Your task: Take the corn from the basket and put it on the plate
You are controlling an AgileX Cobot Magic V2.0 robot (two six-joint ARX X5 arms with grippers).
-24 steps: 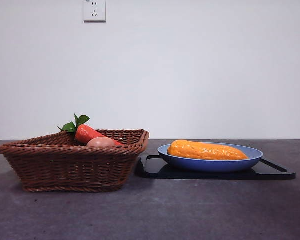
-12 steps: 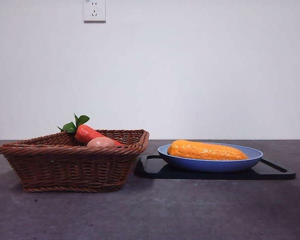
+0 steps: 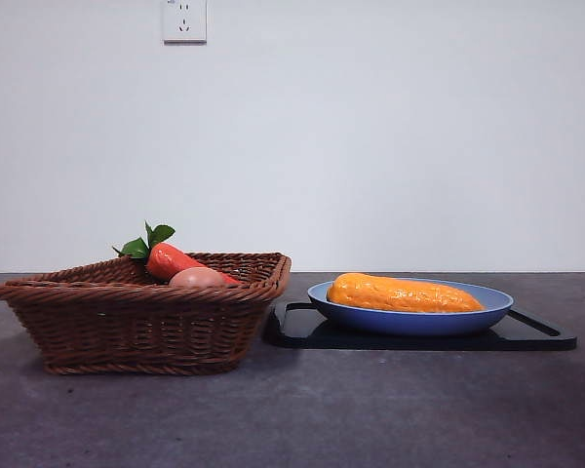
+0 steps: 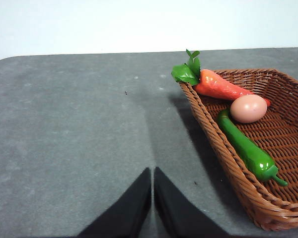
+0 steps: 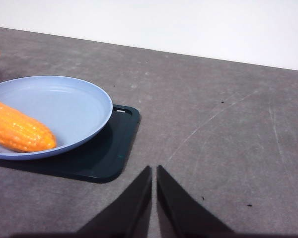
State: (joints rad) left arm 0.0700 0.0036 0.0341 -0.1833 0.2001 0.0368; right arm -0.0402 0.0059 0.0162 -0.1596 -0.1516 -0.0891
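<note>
The yellow-orange corn (image 3: 402, 293) lies lengthwise in the blue plate (image 3: 487, 304); its rounded end (image 5: 21, 134) also shows in the right wrist view, resting in the plate (image 5: 74, 106). The brown wicker basket (image 3: 127, 322) stands to the plate's left and holds no corn. My left gripper (image 4: 152, 176) is shut over bare table beside the basket (image 4: 223, 148), holding nothing. My right gripper (image 5: 154, 173) is shut over bare table beside the plate, apart from the corn. Neither gripper shows in the front view.
The basket holds a red-orange carrot (image 4: 218, 85) with green leaves, a pinkish egg-like ball (image 4: 248, 108) and a green pepper (image 4: 246, 147). A flat black tray (image 3: 536, 334) lies under the plate. A wall socket (image 3: 184, 20) is on the white wall behind.
</note>
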